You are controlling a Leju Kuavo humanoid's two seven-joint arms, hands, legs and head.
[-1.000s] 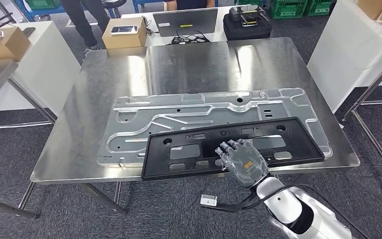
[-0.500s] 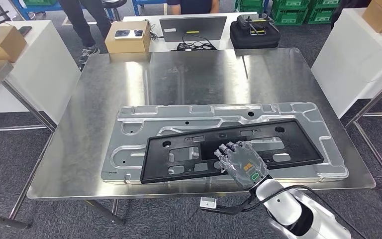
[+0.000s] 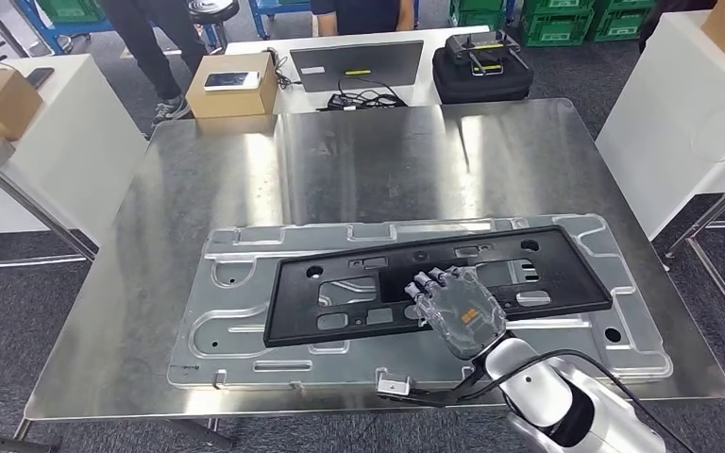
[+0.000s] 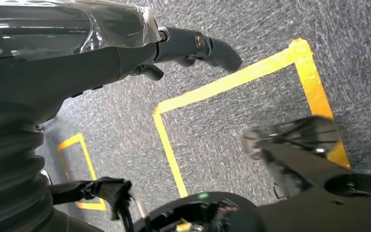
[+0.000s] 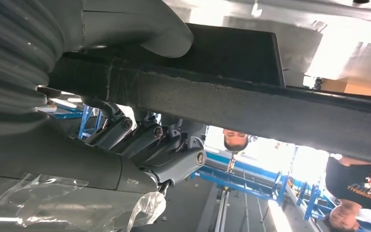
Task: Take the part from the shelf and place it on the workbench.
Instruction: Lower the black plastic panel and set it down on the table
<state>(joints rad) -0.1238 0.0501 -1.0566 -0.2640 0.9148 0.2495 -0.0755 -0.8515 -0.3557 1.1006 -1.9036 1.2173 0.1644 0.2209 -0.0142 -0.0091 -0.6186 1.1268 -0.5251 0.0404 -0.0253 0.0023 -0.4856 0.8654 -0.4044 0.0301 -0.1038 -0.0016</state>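
under the right hand [image 3: 460, 308], which is gripping its near edge, the long black plastic frame part [image 3: 340, 283] is lying crosswise, hovering over the silver stamped metal panel [image 3: 245, 330] on the steel workbench [image 3: 198, 170].

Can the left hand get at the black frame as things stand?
Probably not right away: the left hand hangs over the carpet floor, holding nothing, while the right hand grips the black frame over the metal table.
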